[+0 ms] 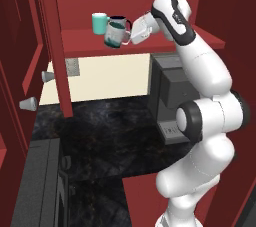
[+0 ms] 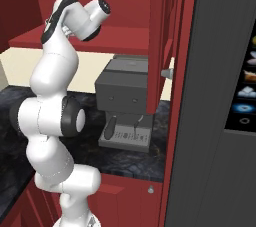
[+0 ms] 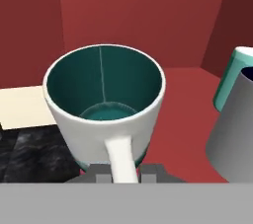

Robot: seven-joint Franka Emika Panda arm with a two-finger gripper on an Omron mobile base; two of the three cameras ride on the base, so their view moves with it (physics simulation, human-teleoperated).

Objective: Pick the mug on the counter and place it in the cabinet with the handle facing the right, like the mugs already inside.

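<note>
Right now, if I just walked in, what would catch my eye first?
Probably the white arm's gripper, lifted to the dark red cabinet's shelf and holding a tilted pale mug with a teal inside by its handle. Beside it on the shelf stand a solid teal mug and a grey mug.

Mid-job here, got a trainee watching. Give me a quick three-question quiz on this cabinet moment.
1. True or false: the mug rests on the counter.
2. Which stands nearest the held mug on the cabinet shelf?
A. the grey mug
B. a plate
C. a bowl
3. In the hand view, the handle points toward the ____ of the picture.

Key:
1. False. The gripper holds it, tilted, at the shelf's front edge in the left base view.
2. A. The teal mug stands farther away.
3. Bottom, between the fingertips.
</note>
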